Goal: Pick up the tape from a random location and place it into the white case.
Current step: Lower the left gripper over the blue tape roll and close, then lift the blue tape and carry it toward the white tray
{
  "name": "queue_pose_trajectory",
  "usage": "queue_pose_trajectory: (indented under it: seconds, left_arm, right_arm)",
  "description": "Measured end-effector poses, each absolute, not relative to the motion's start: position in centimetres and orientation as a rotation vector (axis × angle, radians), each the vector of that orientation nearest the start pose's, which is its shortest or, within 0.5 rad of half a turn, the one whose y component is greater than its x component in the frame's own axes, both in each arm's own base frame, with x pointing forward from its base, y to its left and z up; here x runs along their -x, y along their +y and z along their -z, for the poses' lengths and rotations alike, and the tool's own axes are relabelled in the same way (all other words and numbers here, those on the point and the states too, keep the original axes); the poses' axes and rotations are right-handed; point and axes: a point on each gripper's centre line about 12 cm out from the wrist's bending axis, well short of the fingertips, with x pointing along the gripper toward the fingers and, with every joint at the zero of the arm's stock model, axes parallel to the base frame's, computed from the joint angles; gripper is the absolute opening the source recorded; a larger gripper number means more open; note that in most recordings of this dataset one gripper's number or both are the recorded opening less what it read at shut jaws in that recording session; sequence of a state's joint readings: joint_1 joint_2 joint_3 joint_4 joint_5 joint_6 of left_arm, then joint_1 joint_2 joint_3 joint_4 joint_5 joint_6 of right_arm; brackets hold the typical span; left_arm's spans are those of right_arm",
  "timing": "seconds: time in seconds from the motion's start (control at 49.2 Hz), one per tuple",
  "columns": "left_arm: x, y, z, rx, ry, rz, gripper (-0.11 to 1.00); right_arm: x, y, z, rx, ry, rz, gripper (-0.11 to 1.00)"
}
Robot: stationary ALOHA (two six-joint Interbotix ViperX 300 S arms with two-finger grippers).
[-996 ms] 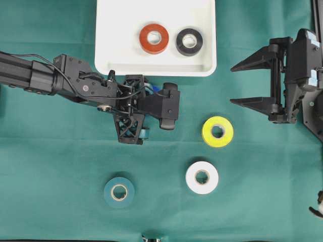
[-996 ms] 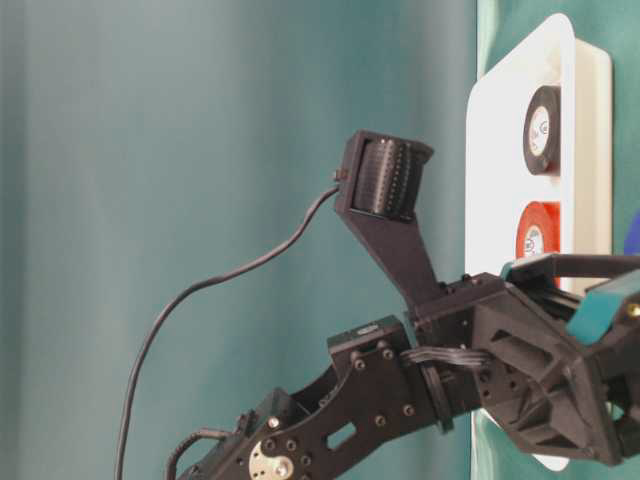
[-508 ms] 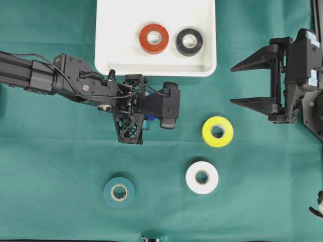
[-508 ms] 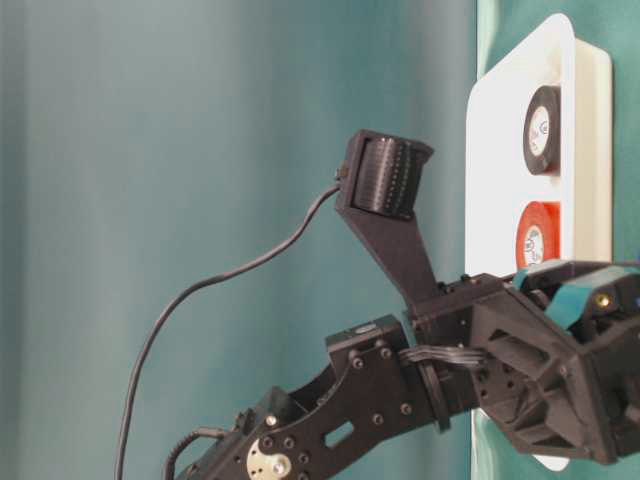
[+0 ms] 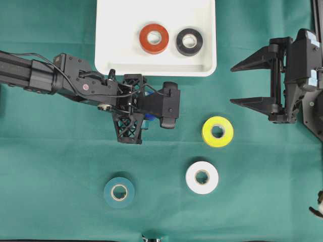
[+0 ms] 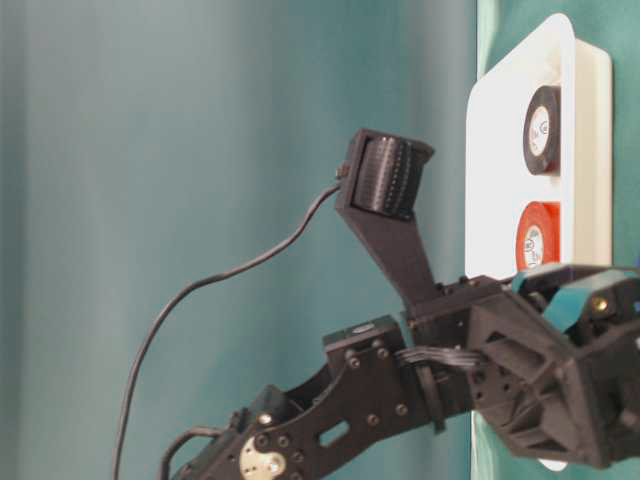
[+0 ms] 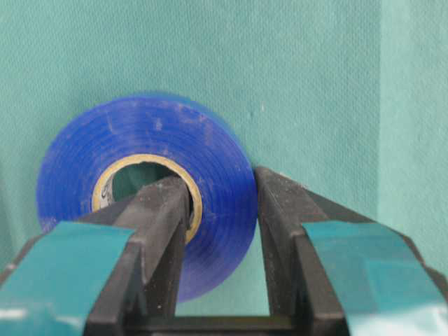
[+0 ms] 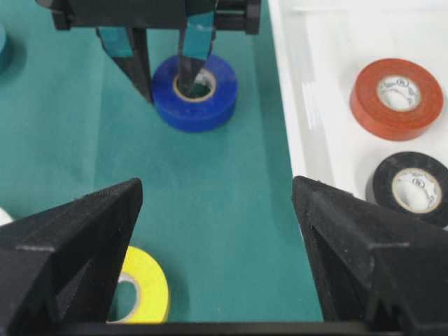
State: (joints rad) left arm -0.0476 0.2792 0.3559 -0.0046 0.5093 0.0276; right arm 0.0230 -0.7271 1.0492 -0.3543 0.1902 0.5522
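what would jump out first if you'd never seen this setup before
Probably the left gripper pinching the wall of a blue tape roll, one finger in its core and one outside, just below the white case. The case already holds a red roll and a black roll. Yellow, white and teal rolls lie on the green cloth.

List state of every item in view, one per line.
Left gripper: shut on blue tape, one finger through its hole.
Right gripper: open, empty.
White case: holds red tape and black tape.
Yellow tape, white tape, teal tape: flat on cloth.
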Motion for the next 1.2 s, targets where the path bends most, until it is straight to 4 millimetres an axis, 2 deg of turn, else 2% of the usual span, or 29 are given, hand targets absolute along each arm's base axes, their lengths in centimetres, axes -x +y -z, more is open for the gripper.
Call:
queue_pose_trajectory:
  seconds: [0.752, 1.077, 1.199]
  left_arm:
    - [-40.8, -1.7, -24.7, -0.044, 1.058, 0.053, 0.24]
    - [-40.3, -1.7, -31.2, -0.054, 1.015, 0.054, 0.24]
    - [-39.8, -1.6, -32.7, -0.055, 1.015, 0.052, 0.24]
  right_arm:
    - [-23.4, -0.2, -24.1, -0.178, 0.490, 0.092, 0.82]
    - [-23.4, -0.2, -24.2, -0.179, 0.487, 0.092, 0.82]
    - [-23.4, -0.2, -24.2, -0.178, 0.487, 0.092, 0.82]
